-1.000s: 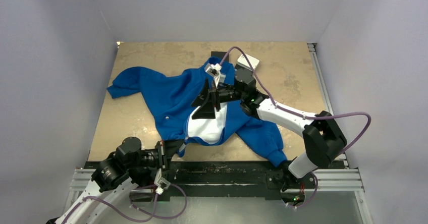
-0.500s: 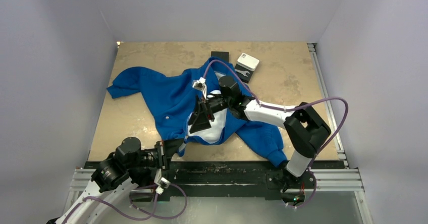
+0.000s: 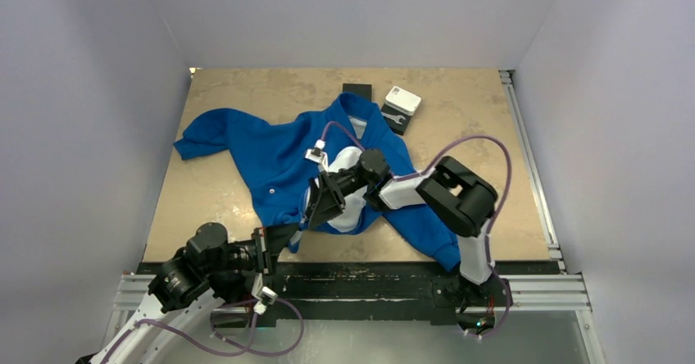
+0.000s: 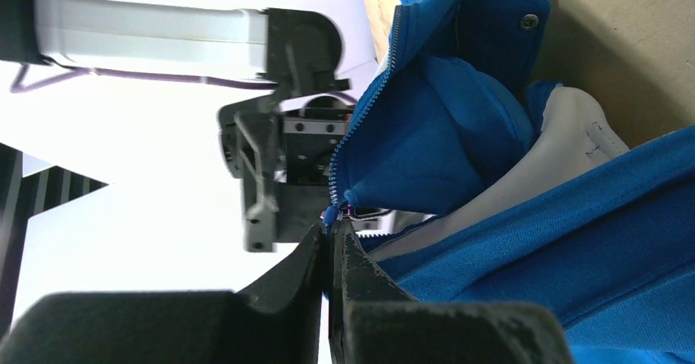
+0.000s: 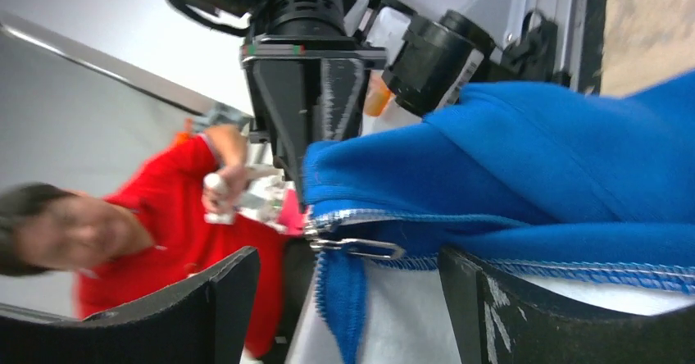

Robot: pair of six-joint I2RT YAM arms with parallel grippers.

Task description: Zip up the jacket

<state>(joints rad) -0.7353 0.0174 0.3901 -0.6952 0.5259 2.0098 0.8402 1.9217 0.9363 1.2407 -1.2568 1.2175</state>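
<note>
Lying spread across middle of table (image 3: 483,110): jacket (image 3: 274,155), royal blue, soft, rumpled. One sleeve reaches toward left edge, other toward near right corner. Collar points at far edge. Lower front open, pale lining (image 4: 574,126) showing inside. Zipper teeth (image 4: 361,118) on blue tape run along raised front edge. Silvery zipper pull (image 5: 358,247) sits at bottom hem. Left gripper (image 4: 332,237) clenched on hem corner near table's near edge. Right gripper (image 5: 352,298) released, fingers wide apart either side of pull, not touching it.
</note>
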